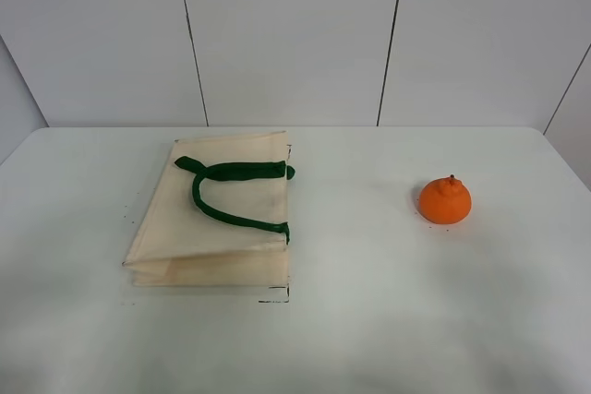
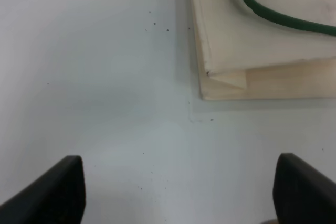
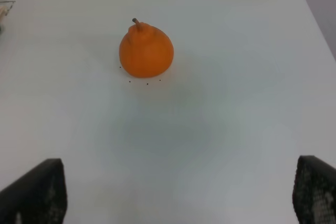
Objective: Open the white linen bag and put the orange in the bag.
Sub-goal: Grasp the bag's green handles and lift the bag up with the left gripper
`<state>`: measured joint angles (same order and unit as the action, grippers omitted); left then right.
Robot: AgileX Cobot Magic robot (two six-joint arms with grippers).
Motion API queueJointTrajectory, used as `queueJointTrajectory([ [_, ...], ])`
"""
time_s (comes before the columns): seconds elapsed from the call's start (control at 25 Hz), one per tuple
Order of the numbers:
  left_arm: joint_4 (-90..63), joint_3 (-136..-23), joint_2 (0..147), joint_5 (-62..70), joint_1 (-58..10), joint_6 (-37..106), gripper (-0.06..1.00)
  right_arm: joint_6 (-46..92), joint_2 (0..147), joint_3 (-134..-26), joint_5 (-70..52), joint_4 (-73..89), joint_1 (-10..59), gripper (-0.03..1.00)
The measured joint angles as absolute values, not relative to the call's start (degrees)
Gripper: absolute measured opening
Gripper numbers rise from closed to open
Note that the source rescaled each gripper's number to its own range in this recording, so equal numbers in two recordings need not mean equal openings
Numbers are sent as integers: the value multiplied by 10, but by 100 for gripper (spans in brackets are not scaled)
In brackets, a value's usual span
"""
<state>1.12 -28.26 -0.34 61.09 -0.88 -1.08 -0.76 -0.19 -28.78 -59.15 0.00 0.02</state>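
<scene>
Nothing is gripped yet, so the step in hand is opening the white linen bag (image 1: 175,219). The left gripper (image 2: 178,192) hangs over bare worktop (image 1: 369,320) just off a corner of the bag, its fingers spread wide with nothing between them. The right gripper (image 3: 174,192) is spread and empty as well, with the orange (image 3: 146,52) ahead of it. Neither arm shows in the high view.

To open the bag well, the left gripper should probably go for the green handle (image 1: 245,170) rather than the flat cloth. The strap stands slightly proud of the fabric and gives something to pinch. Lifting it up and away should pull only the top layer, and that matters, because catching both layers would raise the whole bag shut. The handle ends meet the bag's right edge in the high view, so the mouth is likely there, facing the orange.

The bag lies flat and closed at centre left of the high view. It is cream cloth, with folded layers showing along its near edge and the dark green handle looped across its top. The orange sits at centre right, well apart from the bag. It is round and bright, stands upright, and has a knob and a short stem on top.
</scene>
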Motion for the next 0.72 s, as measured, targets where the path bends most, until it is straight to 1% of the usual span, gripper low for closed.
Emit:
queueJointTrajectory([
  [0.44,8,-295,14,612,-9,-11,96,-8,-2,-288,-591,0,0,94],
  [0.56,-5,-331,81,611,-9,-11,96,-8,-2,-288,-591,0,0,94],
  [0.72,-30,-406,234,599,-9,-8,96,-8,-2,-288,-591,0,0,94],
])
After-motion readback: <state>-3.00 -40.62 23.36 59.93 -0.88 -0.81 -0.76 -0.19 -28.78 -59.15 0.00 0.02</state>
